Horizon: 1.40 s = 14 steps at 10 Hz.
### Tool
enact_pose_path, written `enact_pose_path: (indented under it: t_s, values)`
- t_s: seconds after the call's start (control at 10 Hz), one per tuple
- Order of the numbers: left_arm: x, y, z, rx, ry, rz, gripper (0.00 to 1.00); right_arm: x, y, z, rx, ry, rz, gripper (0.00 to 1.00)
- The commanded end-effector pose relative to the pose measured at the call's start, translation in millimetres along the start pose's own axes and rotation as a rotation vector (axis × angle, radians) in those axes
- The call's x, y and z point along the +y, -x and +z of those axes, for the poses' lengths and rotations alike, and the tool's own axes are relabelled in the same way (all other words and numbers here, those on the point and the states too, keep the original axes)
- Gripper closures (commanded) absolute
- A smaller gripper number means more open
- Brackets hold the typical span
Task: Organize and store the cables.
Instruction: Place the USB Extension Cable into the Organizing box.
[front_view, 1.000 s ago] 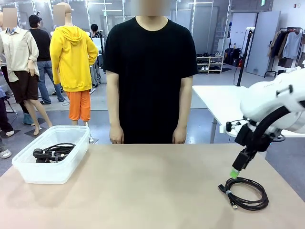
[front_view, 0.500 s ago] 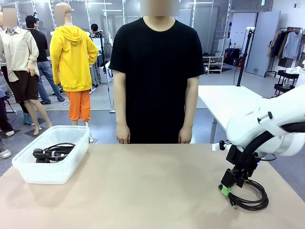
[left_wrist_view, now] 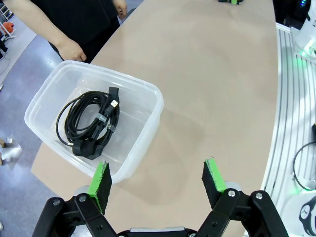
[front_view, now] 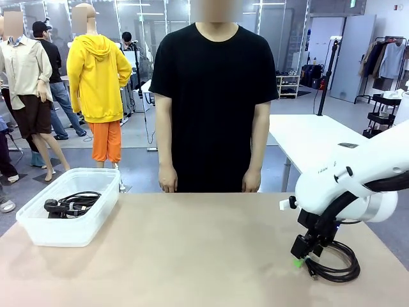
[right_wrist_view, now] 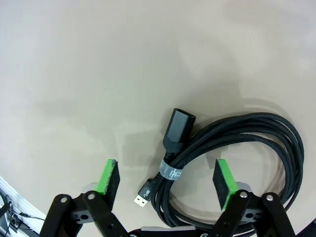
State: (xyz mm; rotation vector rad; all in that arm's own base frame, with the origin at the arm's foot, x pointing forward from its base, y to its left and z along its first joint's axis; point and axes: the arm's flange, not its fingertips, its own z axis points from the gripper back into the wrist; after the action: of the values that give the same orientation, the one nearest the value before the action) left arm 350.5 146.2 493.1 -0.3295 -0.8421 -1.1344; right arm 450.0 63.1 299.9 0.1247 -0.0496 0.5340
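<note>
Front view: a person in a black shirt stands at the far side of the table (front_view: 192, 249), hands hanging by the edge. A clear plastic bin (front_view: 69, 206) sits at the table's left with a coiled black cable (front_view: 71, 203) inside. At the right, the right gripper (front_view: 299, 261) is down at the near-left edge of a second coiled cable (front_view: 333, 261) lying on the table.

Left wrist view: the left gripper (left_wrist_view: 158, 180) hangs above the table beside the bin (left_wrist_view: 148, 123), its fingers spread wide with nothing between them.

Right wrist view: the right gripper's fingers (right_wrist_view: 107, 177) stand apart, straddling the coil's bound section, tie (right_wrist_view: 171, 172) and plug ends, not pinching it.
</note>
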Motion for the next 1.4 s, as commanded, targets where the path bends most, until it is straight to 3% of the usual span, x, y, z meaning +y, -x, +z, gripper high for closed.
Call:
enact_pose_path:
  t_s: [0.0,0.2,0.6,0.8,1.3]
  values:
    - [-1,-2,1,0.007,0.002,0.017,0.07,9,-11,-7,0.03,0.055,0.001,0.45]
    - [-1,-2,1,0.007,0.002,0.017,0.07,15,-12,-4,0.039,0.071,0.017,1.0]
    - [-1,-2,1,0.007,0.002,0.017,0.07,27,-16,8,0.038,0.126,0.034,1.0]
    - [-1,-2,1,0.007,0.002,0.017,0.07,35,-25,32,0.022,0.165,0.071,1.0]
    - [-1,-2,1,0.007,0.002,0.017,0.07,92,-86,81,0.0,0.165,0.23,1.0]
